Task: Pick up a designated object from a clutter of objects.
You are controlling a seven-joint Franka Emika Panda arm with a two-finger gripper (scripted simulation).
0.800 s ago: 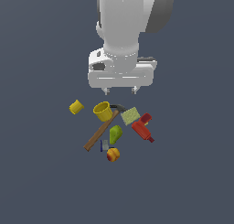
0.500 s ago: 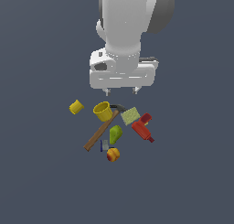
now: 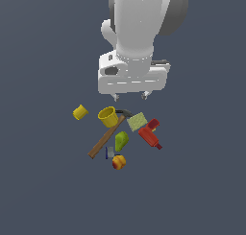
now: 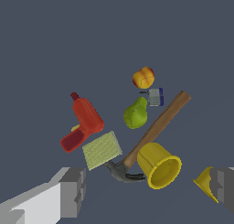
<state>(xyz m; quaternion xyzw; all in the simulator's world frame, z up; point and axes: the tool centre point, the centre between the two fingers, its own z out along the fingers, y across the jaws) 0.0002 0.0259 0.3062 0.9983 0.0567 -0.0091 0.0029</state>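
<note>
Tool (image 3: 129, 96) spread wide open, empty, poised above the clutter. Pale yellow-green pad (image 3: 137, 121) flat on the tabletop (image 3: 43, 181), between red drill-like tool (image 3: 150, 133) and hammer head (image 4: 122, 171), near yellow cup (image 3: 108, 117).

Sponge pad (image 4: 102, 150) hemmed by drill (image 4: 83, 123), hammer (image 4: 148, 138)

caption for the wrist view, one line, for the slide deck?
Open gripper above clutter: speckled sponge pad between red drill-like tool and hammer, beside yellow cup.
</note>
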